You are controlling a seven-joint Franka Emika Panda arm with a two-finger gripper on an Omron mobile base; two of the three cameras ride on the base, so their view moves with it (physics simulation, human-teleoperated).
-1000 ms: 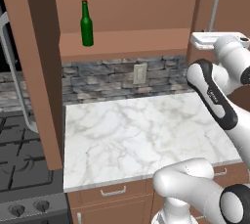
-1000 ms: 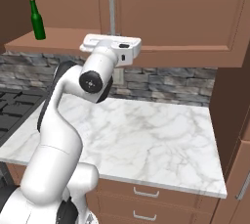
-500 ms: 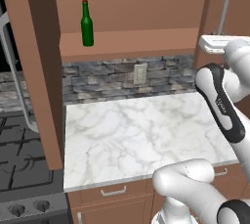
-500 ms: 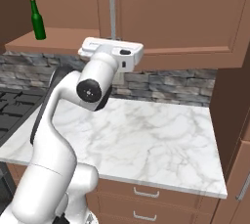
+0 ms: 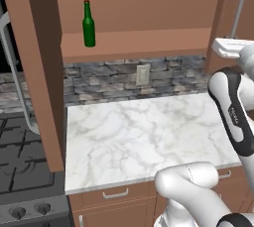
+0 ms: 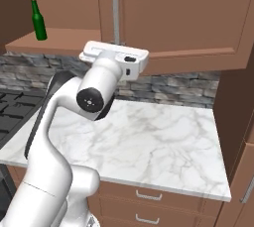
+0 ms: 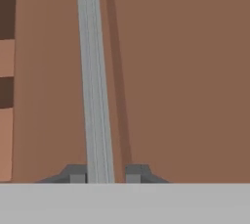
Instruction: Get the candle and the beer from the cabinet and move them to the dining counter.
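Gripper (image 7: 106, 173) narrowly parted around cabinet (image 7: 185, 71) handle (image 7: 95, 81); beer (image 5: 89, 24) far left.

no readable text, labels, brands or numbers anywhere, small dark marking on the arm's forearm (image 5: 233, 113) illegible
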